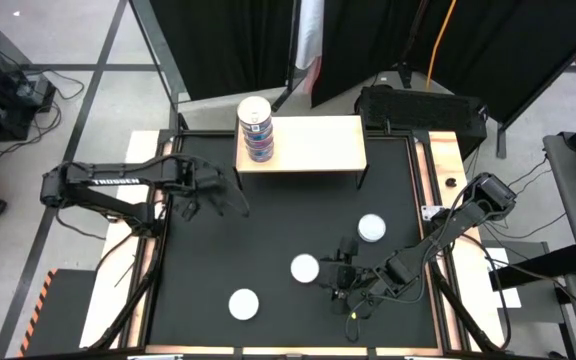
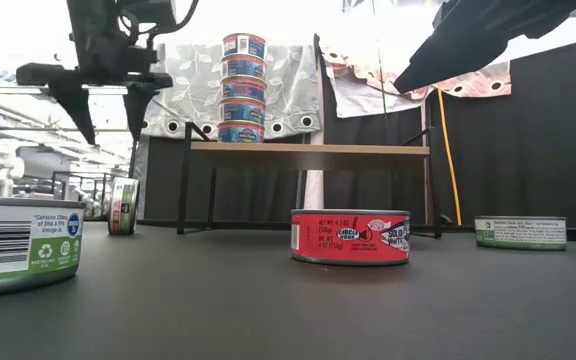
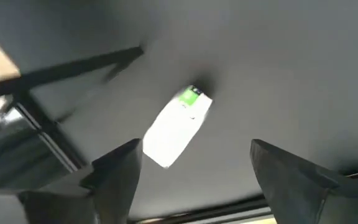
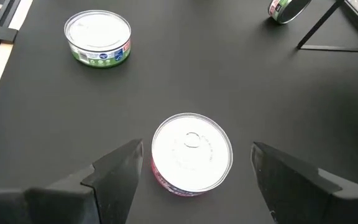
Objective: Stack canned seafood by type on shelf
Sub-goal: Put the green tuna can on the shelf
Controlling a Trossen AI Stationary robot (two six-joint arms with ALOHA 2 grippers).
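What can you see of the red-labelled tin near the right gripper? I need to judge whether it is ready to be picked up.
The red-labelled tin is a low, flat round can with a plain silvery-white lid and a pull tab, its side wrapped in a red label with small print. It sits upright, lid up, on the black table, in front of the shelf. Nothing touches it. The right gripper hovers open just above, its fingers to either side.
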